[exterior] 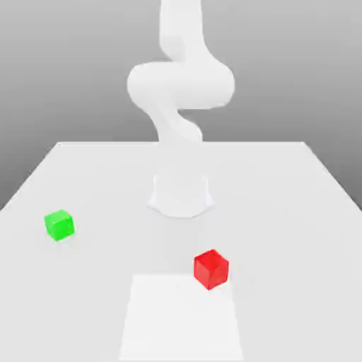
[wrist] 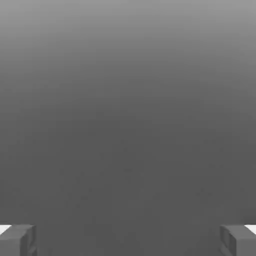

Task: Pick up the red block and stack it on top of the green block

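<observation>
The red block point(exterior: 211, 269) rests on the white table point(exterior: 283, 212), a little towards the exterior view's right and near the front. Further back, at the exterior view's left, the green block point(exterior: 59, 225) sits on the same table, well apart from the red one. In the hand view my gripper point(wrist: 128, 241) is open. Its two grey fingertips point(wrist: 18, 241) stand far apart with nothing between them, and plain grey background lies beyond.
The white arm point(exterior: 180, 85) rises from its round base point(exterior: 180, 194) at the middle of the table and bends overhead. A lighter rectangular patch point(exterior: 180, 318) marks the table's front, touching the red block's near side.
</observation>
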Controlling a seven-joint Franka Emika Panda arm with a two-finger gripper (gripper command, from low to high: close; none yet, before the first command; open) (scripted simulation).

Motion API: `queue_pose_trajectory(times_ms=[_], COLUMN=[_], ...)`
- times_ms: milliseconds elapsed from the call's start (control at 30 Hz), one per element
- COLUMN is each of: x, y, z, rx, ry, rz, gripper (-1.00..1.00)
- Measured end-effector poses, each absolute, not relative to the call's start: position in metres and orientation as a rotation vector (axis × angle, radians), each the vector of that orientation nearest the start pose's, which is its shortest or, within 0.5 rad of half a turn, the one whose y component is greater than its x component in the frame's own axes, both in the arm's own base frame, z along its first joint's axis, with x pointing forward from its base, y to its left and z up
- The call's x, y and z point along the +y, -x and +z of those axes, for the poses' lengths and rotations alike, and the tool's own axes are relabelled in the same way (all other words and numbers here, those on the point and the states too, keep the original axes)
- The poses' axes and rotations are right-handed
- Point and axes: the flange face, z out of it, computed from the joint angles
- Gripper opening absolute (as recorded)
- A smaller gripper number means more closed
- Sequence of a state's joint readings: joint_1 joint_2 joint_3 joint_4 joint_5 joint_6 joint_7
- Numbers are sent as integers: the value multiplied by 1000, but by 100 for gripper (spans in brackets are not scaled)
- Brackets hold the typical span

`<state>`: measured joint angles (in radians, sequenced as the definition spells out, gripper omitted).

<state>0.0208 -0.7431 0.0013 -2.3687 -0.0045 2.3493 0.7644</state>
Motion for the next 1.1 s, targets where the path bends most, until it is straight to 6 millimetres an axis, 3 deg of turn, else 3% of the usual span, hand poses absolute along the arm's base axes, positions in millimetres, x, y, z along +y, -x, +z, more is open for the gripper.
queue_pose_trajectory(times_ms=[133, 300, 400, 600, 800, 833, 1033, 1100], x=[24, 42, 51, 61, 61, 61, 61, 61], y=[-403, -407, -390, -325, -314, -314, -313, -314], z=[562, 436, 360, 210, 149, 145, 142, 150], rx=[872, 711, 595, 333, 300, 300, 300, 300], ry=[2696, 2877, 2974, 3116, 3127, 3127, 3128, 3128], rz=[-788, -557, -396, -44, -1, 0, 1, 1], gripper=[0, 0, 0, 0, 0, -100, -100, -100])
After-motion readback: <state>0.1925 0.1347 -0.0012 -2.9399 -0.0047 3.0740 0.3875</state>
